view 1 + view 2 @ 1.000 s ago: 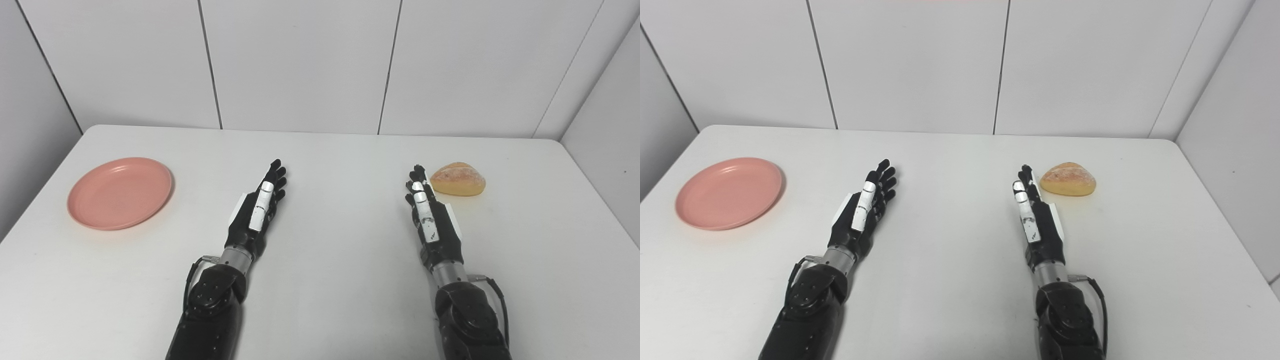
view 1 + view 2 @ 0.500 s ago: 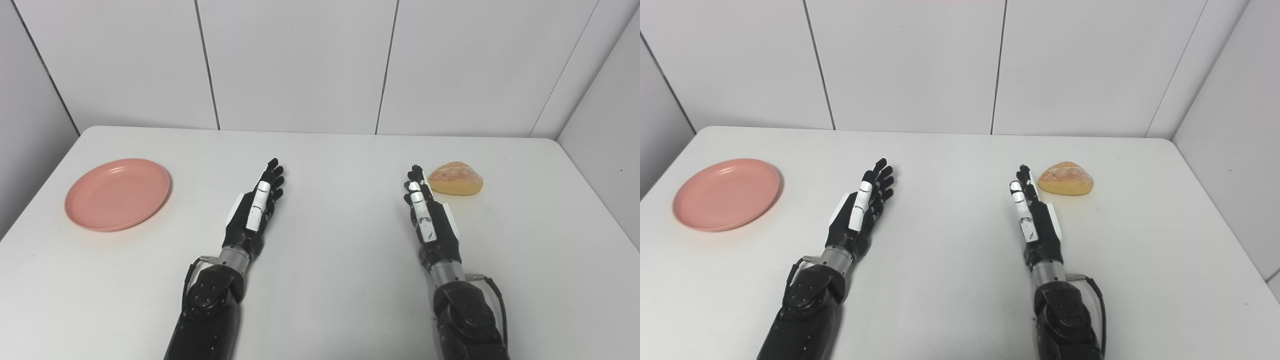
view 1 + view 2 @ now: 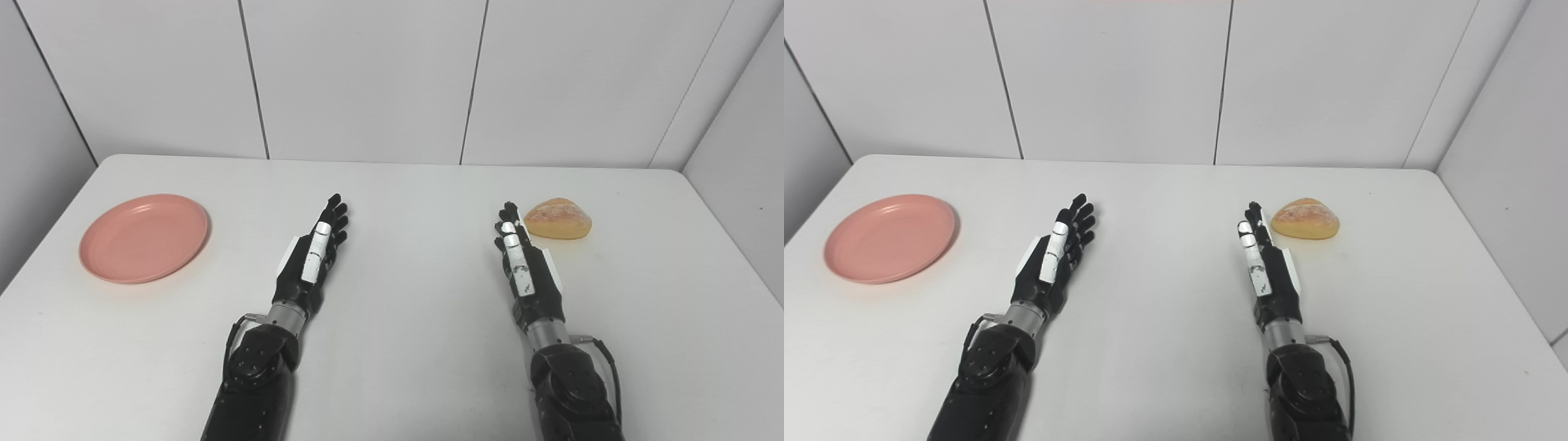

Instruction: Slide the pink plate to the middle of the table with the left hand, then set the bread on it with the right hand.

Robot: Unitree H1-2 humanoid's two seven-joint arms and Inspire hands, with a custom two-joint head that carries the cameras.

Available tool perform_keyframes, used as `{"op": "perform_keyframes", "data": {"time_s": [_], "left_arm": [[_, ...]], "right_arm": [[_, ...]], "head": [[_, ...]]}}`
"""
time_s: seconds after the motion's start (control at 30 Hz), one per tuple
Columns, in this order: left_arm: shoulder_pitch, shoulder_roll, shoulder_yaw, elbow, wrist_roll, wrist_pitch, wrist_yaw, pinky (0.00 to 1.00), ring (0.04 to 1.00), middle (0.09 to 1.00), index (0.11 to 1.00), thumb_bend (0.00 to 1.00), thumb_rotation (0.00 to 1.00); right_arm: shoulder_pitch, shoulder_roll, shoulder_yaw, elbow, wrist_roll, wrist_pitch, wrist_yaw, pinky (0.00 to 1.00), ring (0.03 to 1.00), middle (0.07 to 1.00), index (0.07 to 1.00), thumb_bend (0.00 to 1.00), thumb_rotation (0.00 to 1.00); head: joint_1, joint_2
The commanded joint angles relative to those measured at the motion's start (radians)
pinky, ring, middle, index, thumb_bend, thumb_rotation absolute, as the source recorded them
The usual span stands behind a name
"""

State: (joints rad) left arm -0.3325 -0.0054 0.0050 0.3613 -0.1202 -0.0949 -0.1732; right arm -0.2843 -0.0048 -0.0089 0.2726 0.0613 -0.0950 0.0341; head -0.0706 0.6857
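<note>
Nothing's really moved, only the camera nudged. Both your left hand [image 3: 312, 257] and right hand [image 3: 523, 263] hover spread and empty. The pink plate [image 3: 144, 237] sits far left, looks light and slick, so push its rim. The bread [image 3: 558, 218], far right, is probably soft.

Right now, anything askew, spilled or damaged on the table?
Nothing stands out. The pink plate sits flat and empty at the table's left side, and the bread roll lies whole at the right, apart from the right hand. The left hand is open too, holding nothing. No spills or marks show on the white table.
</note>
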Motion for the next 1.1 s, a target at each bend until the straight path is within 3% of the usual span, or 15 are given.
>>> {"op": "perform_keyframes", "data": {"time_s": [0.0,0.43,0.6,0.7,0.9,1.07], "left_arm": [[-0.017,0.004,0.002,0.002,-0.009,-0.031,-0.005,1.0,1.0,1.0,1.0,0.63,1.0],[-0.015,0.004,-0.001,-0.002,-0.006,-0.028,-0.005,1.0,1.0,1.0,1.0,0.62,1.0],[-0.013,-0.008,-0.003,0.01,-0.01,-0.042,-0.006,1.0,1.0,1.0,1.0,0.63,1.0],[-0.011,-0.025,-0.013,0.024,0.007,-0.049,0.008,1.0,1.0,1.0,1.0,0.63,1.0],[-0.02,-0.061,-0.029,0.098,0.048,-0.103,0.051,1.0,1.0,1.0,1.0,0.62,1.0],[-0.022,-0.081,-0.051,0.116,0.097,-0.119,0.091,1.0,1.0,1.0,1.0,0.62,1.0]], "right_arm": [[-0.01,0.002,-0.001,0.004,-0.001,-0.014,0.001,1.0,1.0,1.0,1.0,0.64,0.92],[-0.009,0.004,-0.004,0.007,0.01,-0.021,0.005,1.0,1.0,1.0,1.0,0.63,0.93],[-0.003,-0.007,-0.006,0.008,0.009,-0.033,0.009,1.0,1.0,1.0,1.0,0.65,0.91],[0.006,-0.025,-0.014,0.008,0.025,-0.037,0.026,1.0,1.0,1.0,1.0,0.64,0.91],[0.025,-0.065,-0.028,0.005,0.057,-0.044,0.068,1.0,1.0,1.0,1.0,0.58,0.92],[0.029,-0.085,-0.039,0.023,0.083,-0.063,0.1,1.0,1.0,1.0,1.0,0.54,0.94]], "head": [[0.0,0.001],[0.01,0.0],[0.098,-0.025],[0.214,-0.067],[0.351,-0.133],[0.408,-0.16]]}}
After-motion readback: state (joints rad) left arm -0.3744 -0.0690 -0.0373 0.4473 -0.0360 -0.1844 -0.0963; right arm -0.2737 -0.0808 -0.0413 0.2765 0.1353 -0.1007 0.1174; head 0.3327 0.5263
